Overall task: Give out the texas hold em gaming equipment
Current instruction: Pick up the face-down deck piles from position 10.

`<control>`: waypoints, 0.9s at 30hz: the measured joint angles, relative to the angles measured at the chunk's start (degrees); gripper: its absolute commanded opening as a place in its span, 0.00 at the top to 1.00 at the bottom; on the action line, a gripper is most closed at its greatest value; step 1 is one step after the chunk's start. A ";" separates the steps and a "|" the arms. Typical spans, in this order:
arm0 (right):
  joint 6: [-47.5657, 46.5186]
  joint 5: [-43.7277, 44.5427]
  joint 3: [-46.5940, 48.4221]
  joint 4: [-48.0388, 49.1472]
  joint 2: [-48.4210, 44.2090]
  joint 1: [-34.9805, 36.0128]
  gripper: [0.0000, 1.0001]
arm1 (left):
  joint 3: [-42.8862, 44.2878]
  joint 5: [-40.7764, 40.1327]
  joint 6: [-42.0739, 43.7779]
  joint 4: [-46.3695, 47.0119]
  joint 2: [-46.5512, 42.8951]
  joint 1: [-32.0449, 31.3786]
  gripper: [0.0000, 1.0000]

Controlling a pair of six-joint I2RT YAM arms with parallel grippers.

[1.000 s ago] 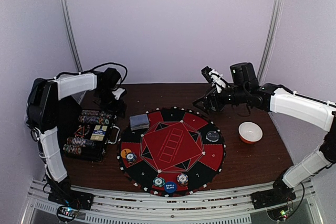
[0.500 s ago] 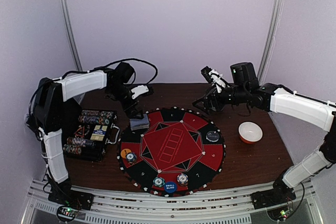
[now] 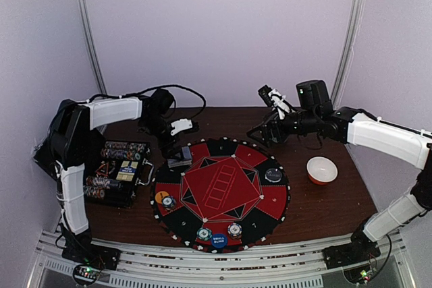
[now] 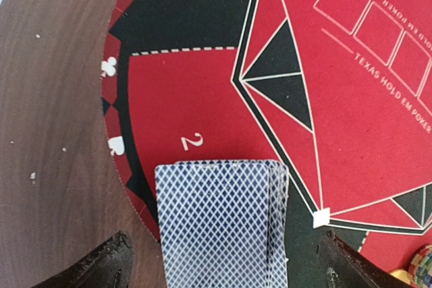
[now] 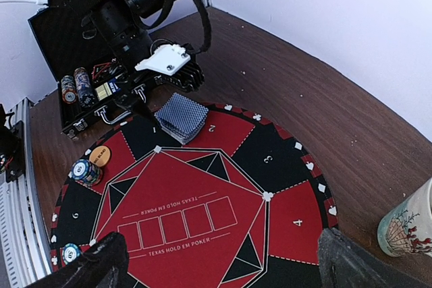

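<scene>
The brown table [image 3: 324,208] bears a round poker mat [image 3: 221,193], a black case [image 3: 115,175] — and a bowl [image 3: 322,169].

Left gripper [image 3: 175,148] pointing down, jaws spread wide, right gripper [image 3: 262,133] aloft, jaws wide apart

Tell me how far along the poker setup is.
Done: chips and buttons sit at several seats on the mat. In hand: nothing; the open left gripper hovers over the card deck at seat 2, right gripper open, empty. Left: dealing cards, and chip rolls in the case.
</scene>
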 measured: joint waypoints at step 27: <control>0.37 -1.09 0.00 0.02 0.59 0.00 0.00 | -0.13 -0.85 0.02 1.38 7.26 1.27 0.10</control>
